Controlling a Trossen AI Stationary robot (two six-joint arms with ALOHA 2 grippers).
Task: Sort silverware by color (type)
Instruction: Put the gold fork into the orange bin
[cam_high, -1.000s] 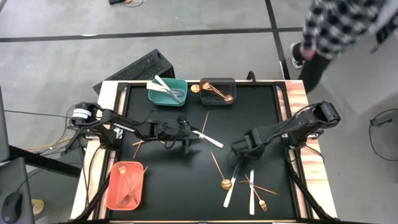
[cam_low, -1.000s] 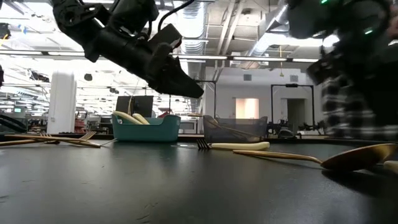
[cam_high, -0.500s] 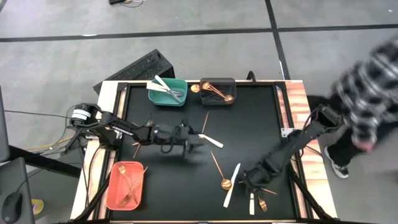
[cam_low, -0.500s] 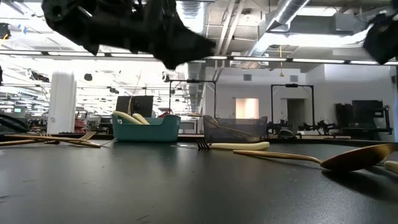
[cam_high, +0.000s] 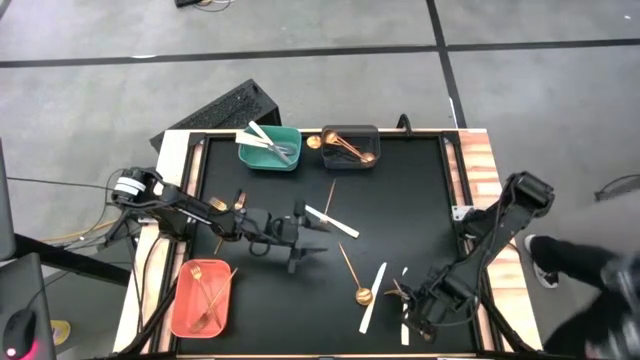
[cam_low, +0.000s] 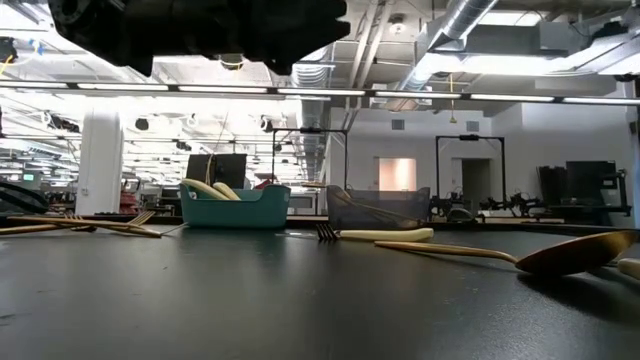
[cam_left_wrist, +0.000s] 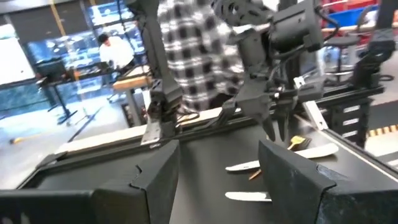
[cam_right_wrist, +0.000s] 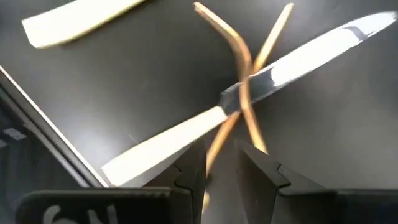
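Salmon bin (cam_high: 201, 297) is nearest, with two gold forks in it. Across the bench (cam_high: 400, 200) from it, my right gripper (cam_high: 418, 312) has swung down onto a crossed white knife (cam_right_wrist: 180, 137) and gold handles (cam_right_wrist: 239, 56). I can't tell if its fingers grip. Past the salmon bin, the left gripper (cam_high: 300, 243) has its fingers wide apart and empty. Farthest are the teal bin (cam_high: 283, 160) holding knives and the grey bin (cam_high: 350, 133) holding gold spoons.

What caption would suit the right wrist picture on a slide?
Right gripper hovers with jaws apart over a white knife crossed by gold utensils.
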